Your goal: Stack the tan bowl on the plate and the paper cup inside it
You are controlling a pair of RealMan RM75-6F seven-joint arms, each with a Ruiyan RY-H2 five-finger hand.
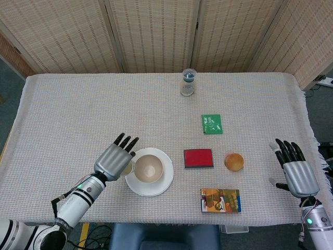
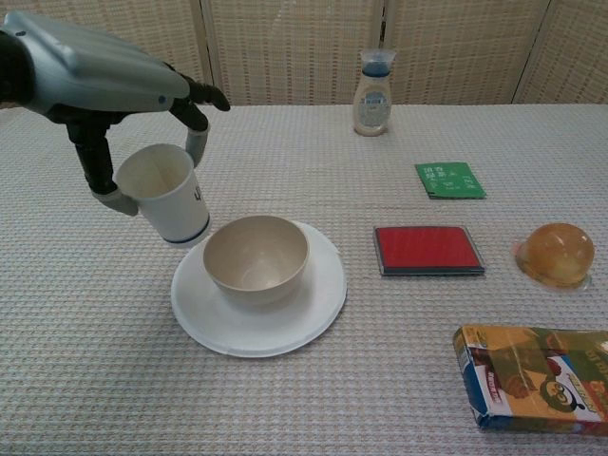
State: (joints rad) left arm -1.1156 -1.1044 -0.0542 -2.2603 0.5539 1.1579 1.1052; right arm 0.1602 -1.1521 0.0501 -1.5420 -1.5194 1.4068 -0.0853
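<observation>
Chest view: paper cup is being held upright off the table by the left hand, just left of the bowl resting on the plate. Right hand is being kept spread, holding nothing.

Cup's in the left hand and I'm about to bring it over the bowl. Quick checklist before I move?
1. Paper cup held by left hand: ok, lifted off the table.
2. Cup upright: ok.
3. Tan bowl seated on plate: ok.
4. Bowl empty: ok.
5. Cup over the bowl: not ok, it hangs left of the rim.
6. Right hand out of the way: ok, at the table's right edge, fingers apart.
</observation>
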